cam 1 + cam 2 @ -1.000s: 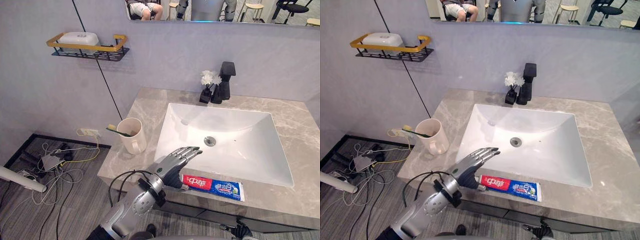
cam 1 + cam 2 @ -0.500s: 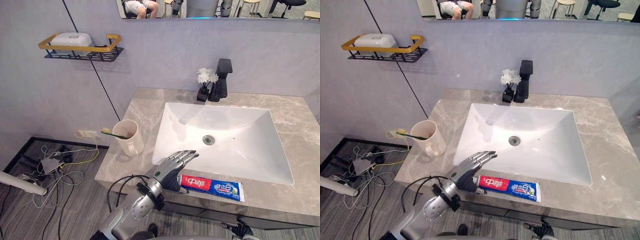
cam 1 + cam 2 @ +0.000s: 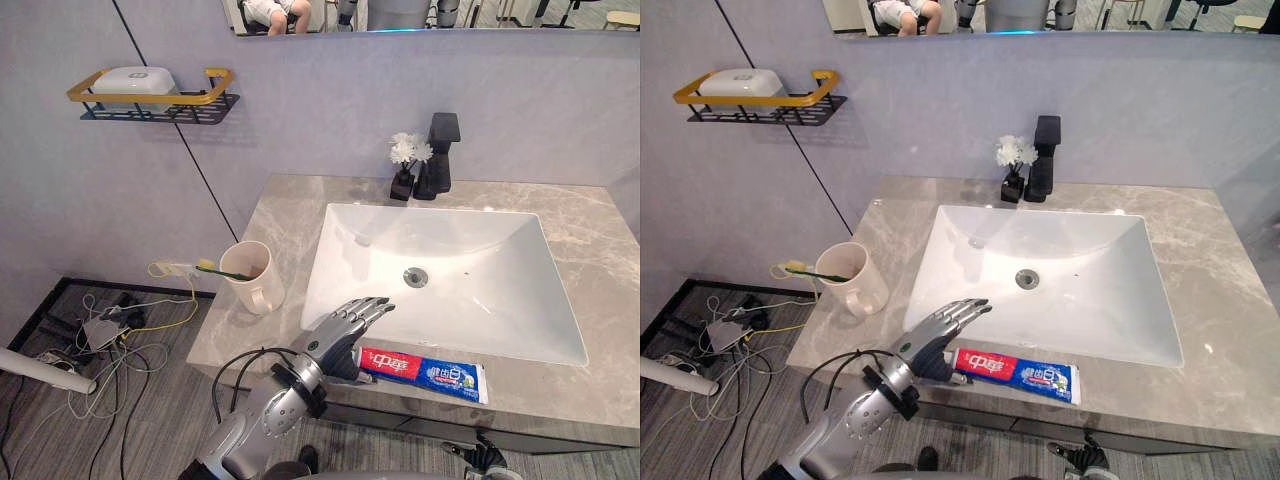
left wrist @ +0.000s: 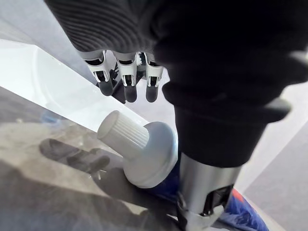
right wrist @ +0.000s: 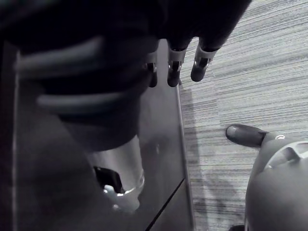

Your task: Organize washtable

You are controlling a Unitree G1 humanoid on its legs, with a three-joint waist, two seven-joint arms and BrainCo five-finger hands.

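Observation:
A red and blue toothpaste tube (image 3: 428, 373) lies on the grey marble counter (image 3: 262, 320) along the front rim of the white sink (image 3: 440, 275), with its white cap (image 4: 124, 130) toward my left hand. My left hand (image 3: 343, 328) hovers open at the cap end, its fingers (image 4: 126, 83) straight out over the sink's edge and its thumb (image 4: 204, 190) down beside the tube's shoulder. To the left on the counter stands a beige cup (image 3: 252, 280) holding a toothbrush (image 3: 222, 269). My right hand (image 5: 174, 65) hangs open, low beside the dark cabinet above the floor.
A black faucet (image 3: 441, 153) and a small vase of white flowers (image 3: 404, 164) stand behind the sink. A wall shelf (image 3: 155, 98) with a white soap box hangs at upper left. Loose cables (image 3: 110, 325) lie on the floor to the left of the counter.
The camera has shifted a little, so the whole scene sits differently. My left hand stays at the tube's cap end, slightly lower toward it.

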